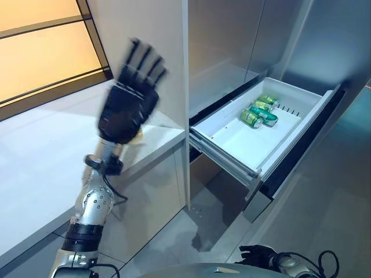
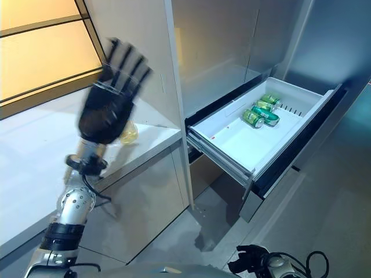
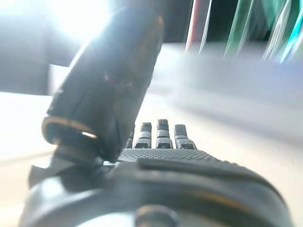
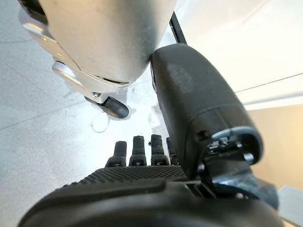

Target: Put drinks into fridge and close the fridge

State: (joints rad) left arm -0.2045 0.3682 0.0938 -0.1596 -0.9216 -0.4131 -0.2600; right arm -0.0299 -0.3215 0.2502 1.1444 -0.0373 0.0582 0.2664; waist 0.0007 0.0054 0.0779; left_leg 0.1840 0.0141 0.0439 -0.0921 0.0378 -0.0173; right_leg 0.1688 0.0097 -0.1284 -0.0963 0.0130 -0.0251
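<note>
Fingers spread wide and straight on the left hand (image 1: 126,110), raised above the white countertop (image 1: 35,168) with nothing in its grasp; its own wrist view shows the fingertips in a relaxed row over pale surface. Just behind that hand, a small yellowish object (image 2: 128,133) sits on the counter near the corner, mostly hidden, too blurred to name.

Down at the bottom edge, the right hand (image 2: 249,258) hangs low over the grey tiled floor (image 1: 324,214), well apart from everything; its wrist view shows fingers running straight and loose, holding nothing.

Now the edges: the counter ends at a tall pale cabinet panel (image 1: 168,46), and right beside that panel the white pull-out fridge drawer (image 1: 232,145) stands fully out into the floor space, its near rim jutting toward the robot. Floor in front of the drawer and beside the counter base is open (plenty of room there).

Inside the drawer, four green drink cans (image 1: 259,111) lie on their sides, bunched together at the far end, touching or nearly so. Nearer part of the drawer's white floor is bare. Above it rise the silver-grey fridge door panels (image 1: 232,35), shut flat.
</note>
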